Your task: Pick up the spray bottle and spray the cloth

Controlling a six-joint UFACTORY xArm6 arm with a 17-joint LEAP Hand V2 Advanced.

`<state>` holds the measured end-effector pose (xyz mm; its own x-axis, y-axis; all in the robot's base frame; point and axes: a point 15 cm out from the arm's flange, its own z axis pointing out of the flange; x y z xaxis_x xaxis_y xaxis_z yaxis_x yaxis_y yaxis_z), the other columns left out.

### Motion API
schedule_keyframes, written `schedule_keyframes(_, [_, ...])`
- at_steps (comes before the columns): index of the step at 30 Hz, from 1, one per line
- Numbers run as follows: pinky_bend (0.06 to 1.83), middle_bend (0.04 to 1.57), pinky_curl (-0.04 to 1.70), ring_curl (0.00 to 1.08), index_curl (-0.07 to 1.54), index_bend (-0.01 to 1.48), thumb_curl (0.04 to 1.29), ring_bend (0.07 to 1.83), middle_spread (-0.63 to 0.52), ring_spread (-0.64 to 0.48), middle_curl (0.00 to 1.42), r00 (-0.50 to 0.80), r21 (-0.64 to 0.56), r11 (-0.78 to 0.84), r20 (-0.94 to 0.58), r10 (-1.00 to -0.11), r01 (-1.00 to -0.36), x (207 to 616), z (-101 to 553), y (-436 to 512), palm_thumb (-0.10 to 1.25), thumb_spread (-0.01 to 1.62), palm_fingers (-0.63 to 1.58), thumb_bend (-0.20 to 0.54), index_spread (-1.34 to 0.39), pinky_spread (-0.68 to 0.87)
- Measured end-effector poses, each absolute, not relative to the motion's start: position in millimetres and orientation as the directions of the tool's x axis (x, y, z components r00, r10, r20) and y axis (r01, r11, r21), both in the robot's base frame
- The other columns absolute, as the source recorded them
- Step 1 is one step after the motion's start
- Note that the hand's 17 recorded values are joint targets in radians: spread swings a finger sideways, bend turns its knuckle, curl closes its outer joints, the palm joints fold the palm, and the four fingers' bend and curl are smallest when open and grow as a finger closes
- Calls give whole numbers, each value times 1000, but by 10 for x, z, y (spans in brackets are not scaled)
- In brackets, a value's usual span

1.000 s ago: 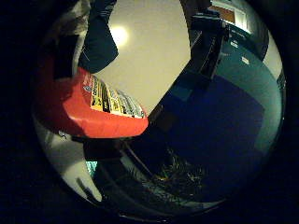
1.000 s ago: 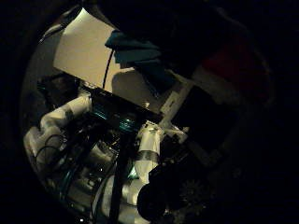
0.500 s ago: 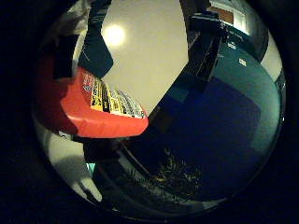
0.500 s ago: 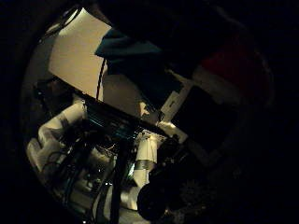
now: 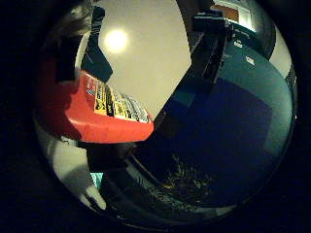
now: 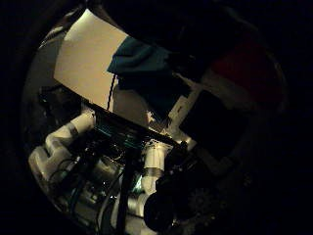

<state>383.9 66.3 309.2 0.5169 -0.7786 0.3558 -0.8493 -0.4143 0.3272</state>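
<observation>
The red spray bottle [image 5: 92, 116], with a yellow printed label, fills one side of the little finger side view, close against my palm. My hand [image 6: 215, 122] is curled round it, and white and black finger parts press along the red body. In the thumb side view the teal cloth [image 6: 142, 61] lies crumpled on the beige table [image 6: 83, 63], close to the palm and the bottle. The bottle's nozzle is hidden from both views.
Past the table's edge are white arm segments [image 6: 63, 142] and dark equipment. A large blue and teal surface [image 5: 233, 121] lies beside the table. A bright light spot [image 5: 115, 40] shines on the tabletop.
Both views have shifted, so my hand has moved with the bottle still in it. The cloth now shows larger and nearer the middle of the thumb side view.
</observation>
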Motion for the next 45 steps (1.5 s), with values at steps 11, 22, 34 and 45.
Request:
schedule_keyframes(11, [1051, 1380, 1148, 591, 715, 1209, 661, 1475, -96, -155, 644, 501, 258, -435, 318, -805, -863, 3846, 3367, 662, 1064, 1022, 1190, -14, -175, -196])
schedule_keyframes(22, [1051, 1380, 1148, 591, 715, 1209, 667, 1475, -96, -155, 644, 472, 63, -470, 13, -882, -880, 3844, 3793, 1354, 1070, 1020, 1190, -13, -175, -196])
schedule_keyframes(34, [1051, 1380, 1148, 591, 715, 1209, 667, 1475, -96, -155, 644, 458, -285, -377, -322, -829, -881, 4117, 4481, 2236, 1082, 1016, 1190, -13, -175, -196])
schedule_keyframes(45, [1051, 1380, 1148, 591, 715, 1209, 670, 1475, -96, -155, 644, 467, -462, -218, -538, -702, -860, 4173, 4546, 2769, 1086, 1014, 1190, -13, -175, -196])
